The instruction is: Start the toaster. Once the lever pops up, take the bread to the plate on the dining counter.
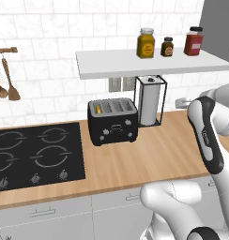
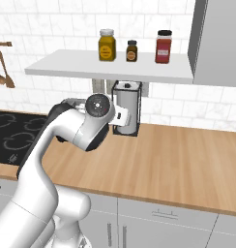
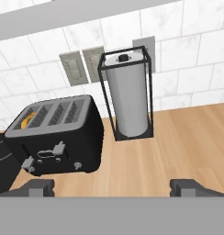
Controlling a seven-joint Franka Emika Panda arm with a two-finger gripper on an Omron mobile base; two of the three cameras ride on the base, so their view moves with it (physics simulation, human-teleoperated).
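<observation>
Evidently the opening step was in hand: the claw [image 3: 112,187], tips held wide apart and empty, was aimed at the toaster [image 1: 112,121] on the tabletop [image 1: 154,154], bread [image 1: 97,109] seated in its leftmost slot, lever pressing judged next.

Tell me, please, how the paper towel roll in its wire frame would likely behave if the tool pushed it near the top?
The paper towel roll stands tall and narrow, so a high push would probably tip it. Its thin black wire frame looks light, so it may slide on the smooth wooden worktop. Falling left, it could strike the toaster close beside it.
</observation>
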